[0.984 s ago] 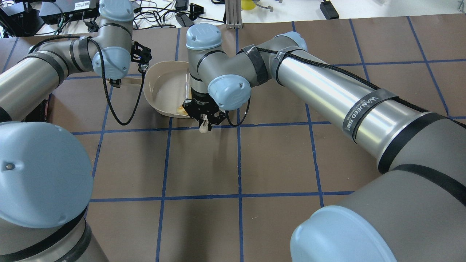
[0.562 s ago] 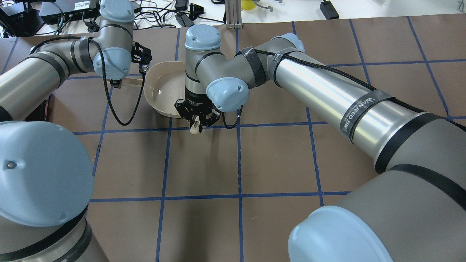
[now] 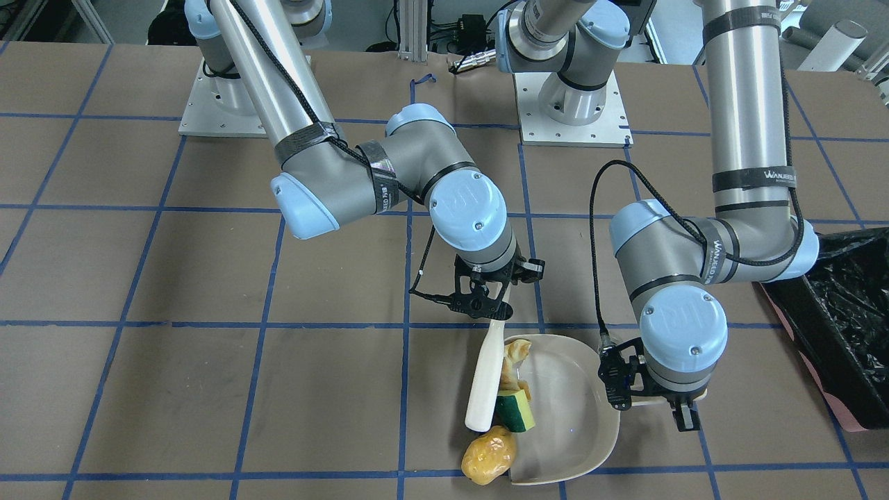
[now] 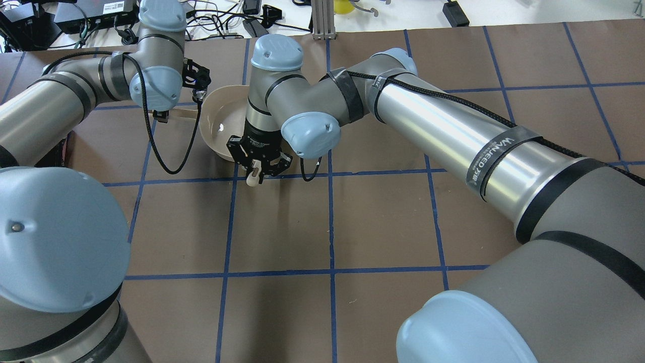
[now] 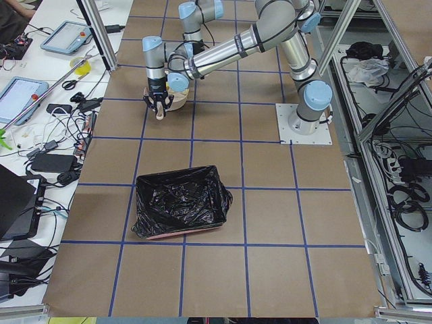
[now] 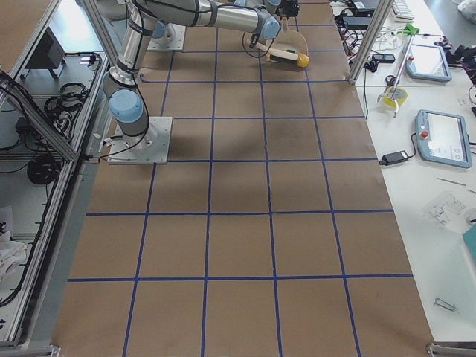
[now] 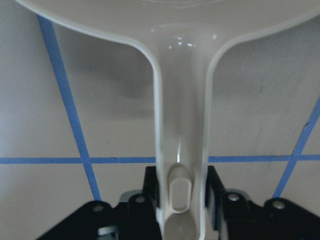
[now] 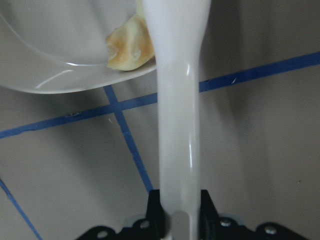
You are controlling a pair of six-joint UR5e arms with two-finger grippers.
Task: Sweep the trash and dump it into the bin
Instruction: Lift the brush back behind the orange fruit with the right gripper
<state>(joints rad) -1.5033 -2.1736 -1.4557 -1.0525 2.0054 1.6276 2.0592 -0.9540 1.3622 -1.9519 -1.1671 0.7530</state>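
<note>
The right gripper (image 3: 488,305) was clamped on the brush (image 3: 484,378) handle. The brush's long side lay against the croissant (image 3: 514,360) and the sponge (image 3: 516,412), both at the dustpan (image 3: 569,423) lip. How far each sat inside was hard to judge. The potato (image 3: 487,455) lay on the table just outside the lip's corner. The left gripper (image 7: 181,187) pinched the dustpan handle between its fingers. From overhead the right arm hid all three pieces, and the right wrist view caught only a bit of croissant. The bin (image 5: 181,228) stood well apart, cut off at the front view's edge.
</note>
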